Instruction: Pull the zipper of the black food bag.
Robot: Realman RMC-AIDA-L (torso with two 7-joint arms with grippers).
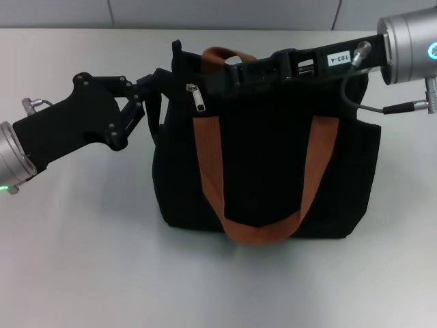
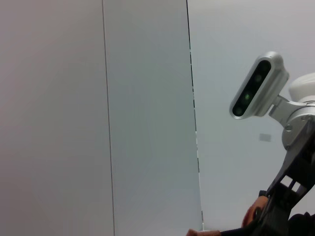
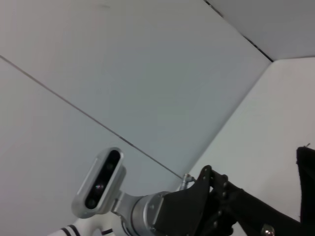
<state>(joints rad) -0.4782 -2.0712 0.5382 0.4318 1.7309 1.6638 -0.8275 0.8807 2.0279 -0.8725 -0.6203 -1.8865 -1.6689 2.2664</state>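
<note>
The black food bag [image 1: 263,164] stands upright in the middle of the table, with orange-brown strap handles [image 1: 208,157]. The silver zipper pull [image 1: 198,98] hangs free on the bag's front near its upper left corner. My left gripper [image 1: 158,78] reaches in from the left and is closed on the bag's upper left edge. My right gripper [image 1: 231,68] lies along the bag's top from the right, its tip by the far handle and a little right of the pull. The right wrist view shows the left gripper [image 3: 216,209] and a bag corner [image 3: 306,182].
The bag stands on a pale grey table [image 1: 82,260] with a wall behind it. A grey cable [image 1: 355,96] loops from my right wrist over the bag's right side. My right wrist camera shows in the left wrist view [image 2: 258,86] and my left wrist camera in the right wrist view [image 3: 98,183].
</note>
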